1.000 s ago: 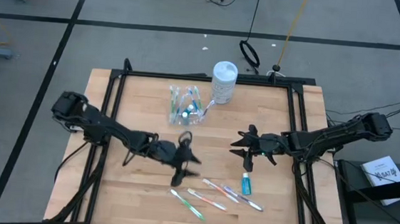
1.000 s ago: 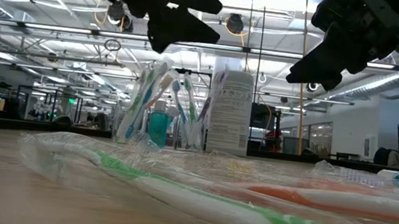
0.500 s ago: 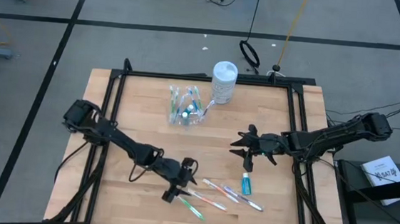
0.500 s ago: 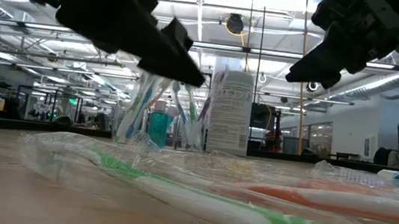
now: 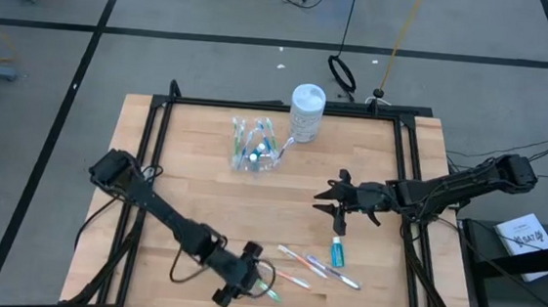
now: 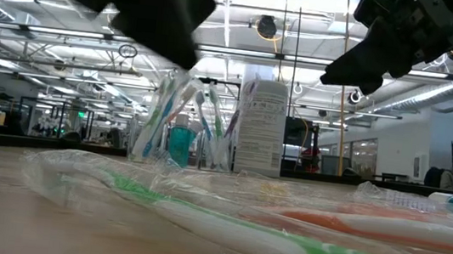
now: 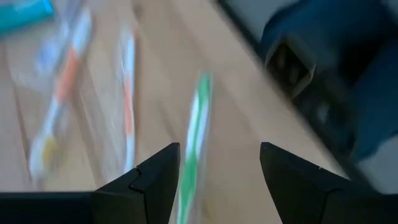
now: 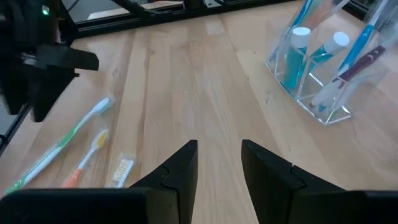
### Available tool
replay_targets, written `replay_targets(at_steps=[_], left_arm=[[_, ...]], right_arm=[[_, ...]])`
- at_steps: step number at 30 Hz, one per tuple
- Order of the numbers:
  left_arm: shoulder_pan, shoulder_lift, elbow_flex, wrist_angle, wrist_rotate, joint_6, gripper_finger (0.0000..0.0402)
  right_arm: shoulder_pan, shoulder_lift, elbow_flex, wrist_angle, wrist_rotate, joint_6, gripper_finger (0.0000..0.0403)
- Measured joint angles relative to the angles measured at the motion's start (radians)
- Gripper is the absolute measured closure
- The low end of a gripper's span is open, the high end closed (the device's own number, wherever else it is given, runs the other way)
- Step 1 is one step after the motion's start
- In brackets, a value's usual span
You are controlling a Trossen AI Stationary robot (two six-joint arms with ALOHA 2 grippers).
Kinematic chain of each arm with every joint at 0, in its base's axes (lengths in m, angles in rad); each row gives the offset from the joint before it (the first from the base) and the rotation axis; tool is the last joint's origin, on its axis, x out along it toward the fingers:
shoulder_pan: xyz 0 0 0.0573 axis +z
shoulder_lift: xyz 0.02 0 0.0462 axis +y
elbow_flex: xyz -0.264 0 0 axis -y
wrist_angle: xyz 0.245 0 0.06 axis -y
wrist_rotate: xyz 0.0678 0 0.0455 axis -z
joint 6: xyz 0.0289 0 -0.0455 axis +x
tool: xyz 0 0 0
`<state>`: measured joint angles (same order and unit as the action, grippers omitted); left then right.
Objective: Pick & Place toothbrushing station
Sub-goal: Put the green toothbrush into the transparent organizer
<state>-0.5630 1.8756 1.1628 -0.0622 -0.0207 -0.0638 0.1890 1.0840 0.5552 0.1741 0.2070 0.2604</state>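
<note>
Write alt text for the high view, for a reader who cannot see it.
Seen from above, the left hand, open, reaches over a green toothbrush at the wooden table's near edge, beside more toothbrushes and a teal toothpaste tube. The right hand hovers mid-table; a clear cup of brushes and a white canister stand at the back.

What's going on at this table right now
The left gripper is down at the near edge of the table, open over a wrapped green toothbrush and not holding it. Other toothbrushes and a teal toothpaste tube lie loose nearby. The clear holder at the back already contains brushes and tubes, beside a white canister. The right gripper waits mid-table, empty.
</note>
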Motion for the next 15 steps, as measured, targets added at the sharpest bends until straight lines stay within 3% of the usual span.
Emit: replay_targets(at_steps=[9, 15], left_arm=[[-0.005, 0.039, 0.003, -0.124, -0.086, -0.090, 0.0175], [0.022, 0.060, 0.002, -0.146, -0.059, -0.114, 0.0235]], right_arm=[[0.000, 0.000, 0.000, 0.047, 0.000, 0.000, 0.0287], [0.000, 0.000, 0.000, 0.047, 0.000, 0.002, 0.0287]])
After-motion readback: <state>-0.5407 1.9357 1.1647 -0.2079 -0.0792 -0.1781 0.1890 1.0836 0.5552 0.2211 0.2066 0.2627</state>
